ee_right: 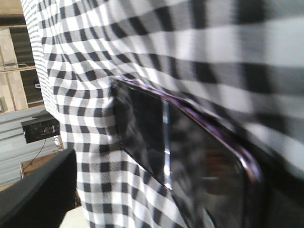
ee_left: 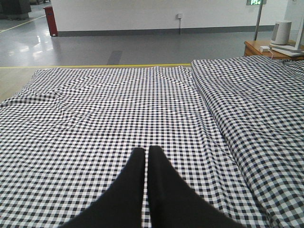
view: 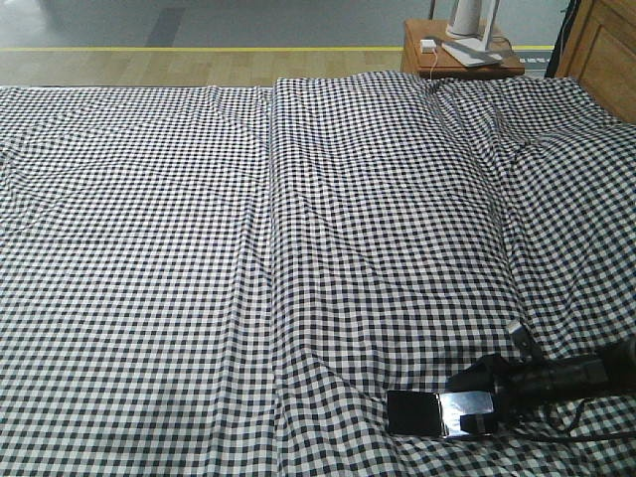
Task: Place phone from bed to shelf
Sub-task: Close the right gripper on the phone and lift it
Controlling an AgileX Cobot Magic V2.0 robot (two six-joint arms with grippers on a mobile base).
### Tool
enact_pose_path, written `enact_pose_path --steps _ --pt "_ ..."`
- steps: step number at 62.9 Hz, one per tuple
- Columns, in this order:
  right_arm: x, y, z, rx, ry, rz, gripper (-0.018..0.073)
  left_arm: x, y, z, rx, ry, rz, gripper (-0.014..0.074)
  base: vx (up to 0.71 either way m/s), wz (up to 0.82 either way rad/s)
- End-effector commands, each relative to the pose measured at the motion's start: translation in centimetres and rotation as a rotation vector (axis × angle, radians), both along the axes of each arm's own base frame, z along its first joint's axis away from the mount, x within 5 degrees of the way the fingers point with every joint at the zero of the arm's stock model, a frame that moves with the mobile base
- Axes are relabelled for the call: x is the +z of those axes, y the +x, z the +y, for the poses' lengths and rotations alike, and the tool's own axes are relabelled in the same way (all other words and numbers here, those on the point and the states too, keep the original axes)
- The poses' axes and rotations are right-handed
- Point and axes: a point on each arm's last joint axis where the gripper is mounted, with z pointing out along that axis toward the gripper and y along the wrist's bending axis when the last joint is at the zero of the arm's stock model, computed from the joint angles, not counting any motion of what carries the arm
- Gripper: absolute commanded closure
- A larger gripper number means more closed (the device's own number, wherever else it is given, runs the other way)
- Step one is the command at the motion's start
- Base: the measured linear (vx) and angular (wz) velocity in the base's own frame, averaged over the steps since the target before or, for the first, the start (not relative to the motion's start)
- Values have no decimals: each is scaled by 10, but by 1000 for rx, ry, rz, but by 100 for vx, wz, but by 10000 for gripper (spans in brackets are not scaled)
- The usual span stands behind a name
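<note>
The phone (view: 437, 413) lies flat and glossy black on the checked bed (view: 298, 248), near its front right edge. My right gripper (view: 479, 405) reaches in from the right at the phone's right end. In the right wrist view the phone (ee_right: 190, 161) fills the middle, its pinkish edge (ee_right: 247, 159) to the right. One dark finger (ee_right: 33, 190) stands apart from it at the lower left, with fabric showing between, so the gripper is open. My left gripper (ee_left: 146, 153) hovers shut over bare bedding. Pale wooden planks (ee_right: 9, 71) may be the shelf; I cannot tell.
A reddish-brown bedside table (view: 457, 62) with a white device and cable stands behind the bed at the back right. A wooden panel (view: 601, 50) rises at the far right corner. A raised fold (view: 272, 199) runs down the bedding. Grey floor lies beyond the bed.
</note>
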Motion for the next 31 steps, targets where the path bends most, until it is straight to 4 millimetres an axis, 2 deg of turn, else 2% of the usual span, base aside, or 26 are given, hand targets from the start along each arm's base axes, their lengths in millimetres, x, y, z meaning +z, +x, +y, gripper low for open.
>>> enact_pose_path --steps 1,6,17,24,31 --pt "35 16 14 46 132 -81 -35 4 0 0 3 -5 -71 595 0 0" --pt "35 18 21 61 134 -91 -35 4 0 0 3 -5 -71 595 0 0" --pt "34 16 20 82 125 -80 17 4 0 0 3 -5 -71 595 0 0" --pt "33 12 14 88 114 -58 117 4 0 0 3 -5 -71 595 0 0" --pt "32 10 13 106 107 -53 266 4 0 0 3 -5 -71 595 0 0"
